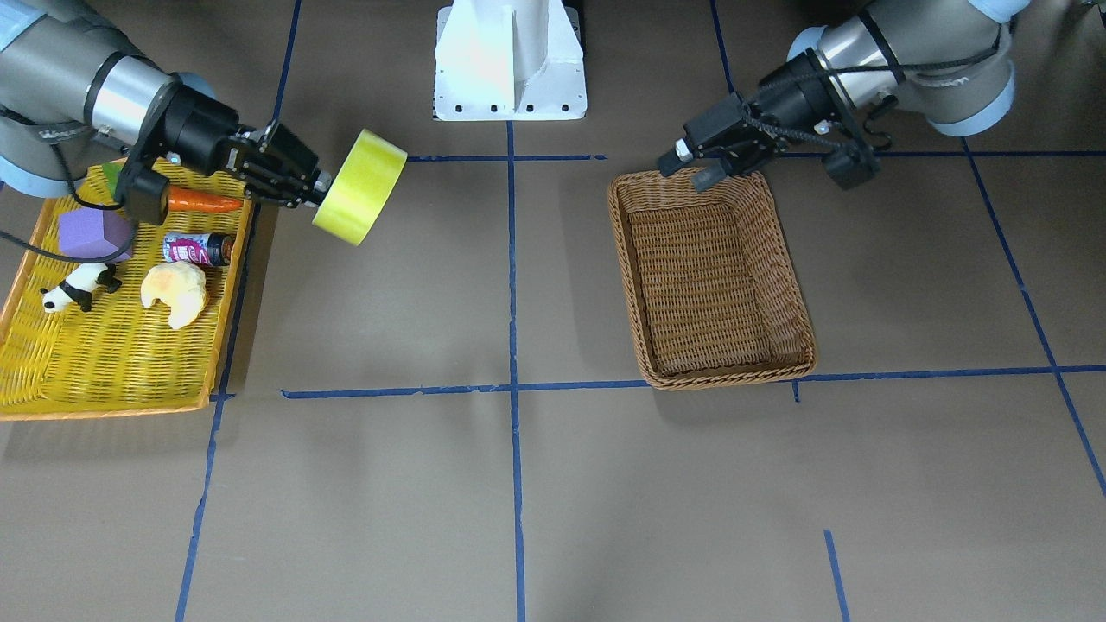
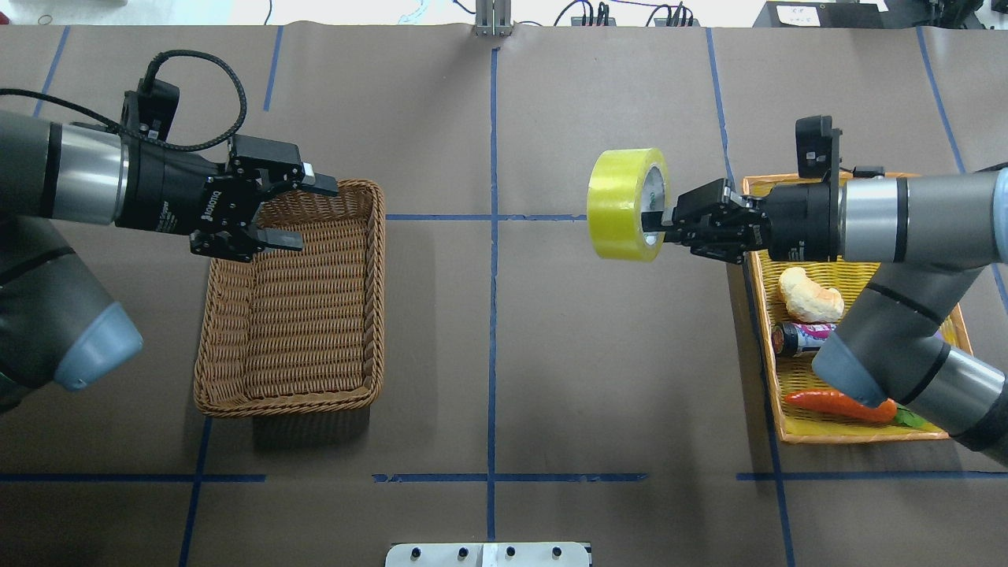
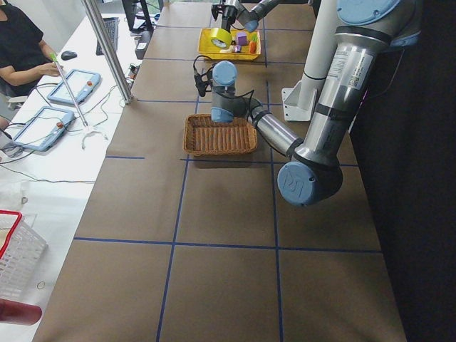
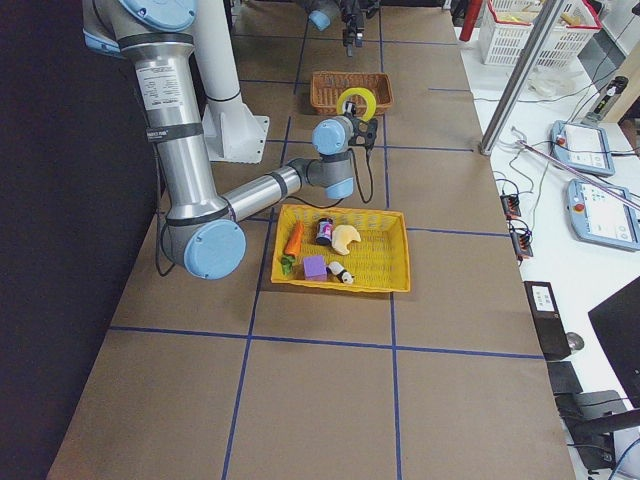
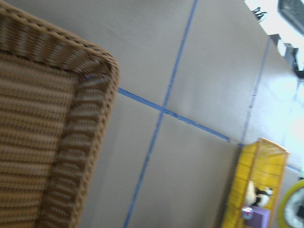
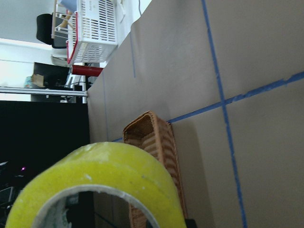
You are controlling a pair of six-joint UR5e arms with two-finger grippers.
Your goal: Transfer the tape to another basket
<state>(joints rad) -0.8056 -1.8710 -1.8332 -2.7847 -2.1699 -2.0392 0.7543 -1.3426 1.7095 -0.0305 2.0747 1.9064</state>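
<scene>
The yellow-green tape (image 2: 620, 203) is held up on edge in the air, left of the yellow tray (image 2: 787, 431) and right of the table's centre line. My right gripper (image 2: 657, 226) is shut on the tape at its grey-white core. The tape also shows in the front view (image 1: 359, 186) and fills the bottom of the right wrist view (image 6: 104, 178). The brown wicker basket (image 2: 299, 315) stands on the left half of the table with nothing in it. My left gripper (image 2: 315, 215) is open and empty above the basket's far rim (image 1: 683, 173).
The yellow tray (image 1: 104, 406) holds a carrot (image 2: 835, 404), a small bottle (image 2: 803, 337), a bread piece (image 2: 809, 295), a purple block (image 1: 93, 233) and a toy panda (image 1: 78, 288). The white robot base (image 1: 510, 60) stands at the table's robot side.
</scene>
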